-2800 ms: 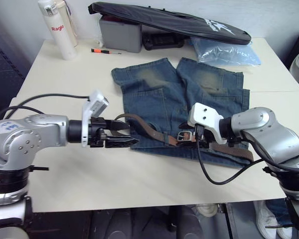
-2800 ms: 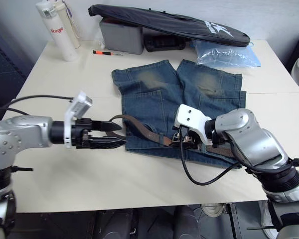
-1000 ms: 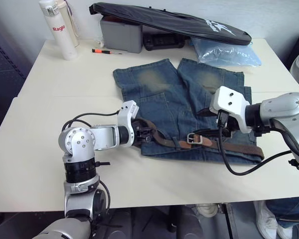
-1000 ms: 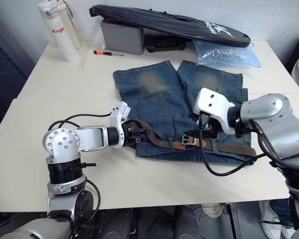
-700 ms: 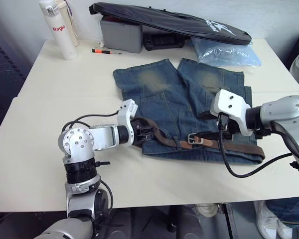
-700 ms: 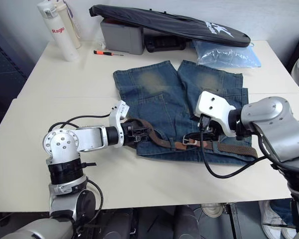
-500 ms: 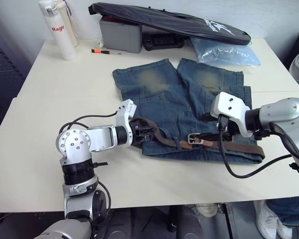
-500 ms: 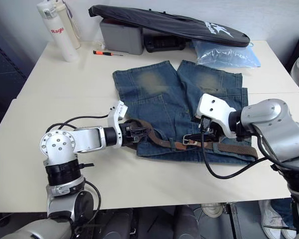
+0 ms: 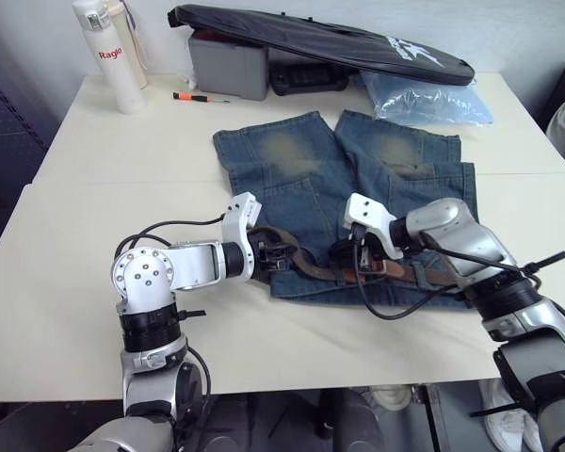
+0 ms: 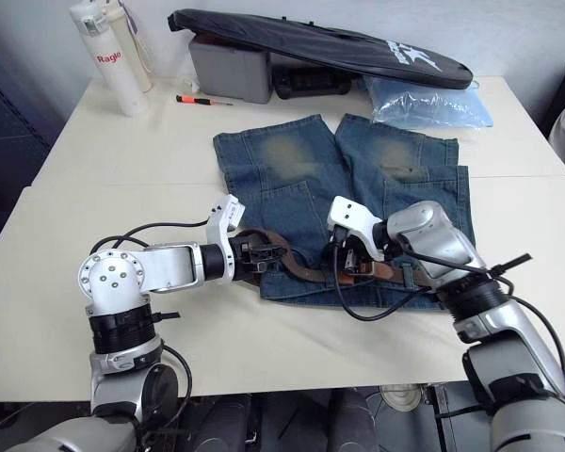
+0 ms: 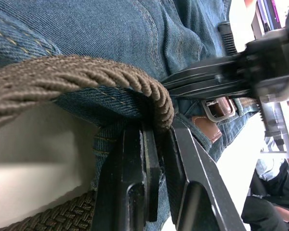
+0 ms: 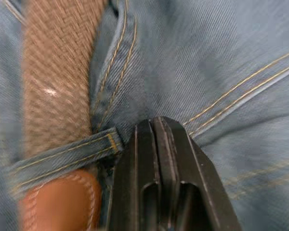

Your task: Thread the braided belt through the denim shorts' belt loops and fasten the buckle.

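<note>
Braided belt (image 9: 311, 266) crosswise (along waistband)

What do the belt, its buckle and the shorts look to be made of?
The braided belt looks like woven cord in dull brown, with plaited strands showing and a smooth tan tab, possibly leather. The buckle looks like brushed silver metal. The denim shorts are faded blue twill with yellow stitching.

Cream table (image 9: 94, 160) — denim shorts (image 9: 292, 155), white bottle (image 9: 108, 52), screwdriver (image 9: 198, 97), grey box (image 9: 228, 64)
</note>
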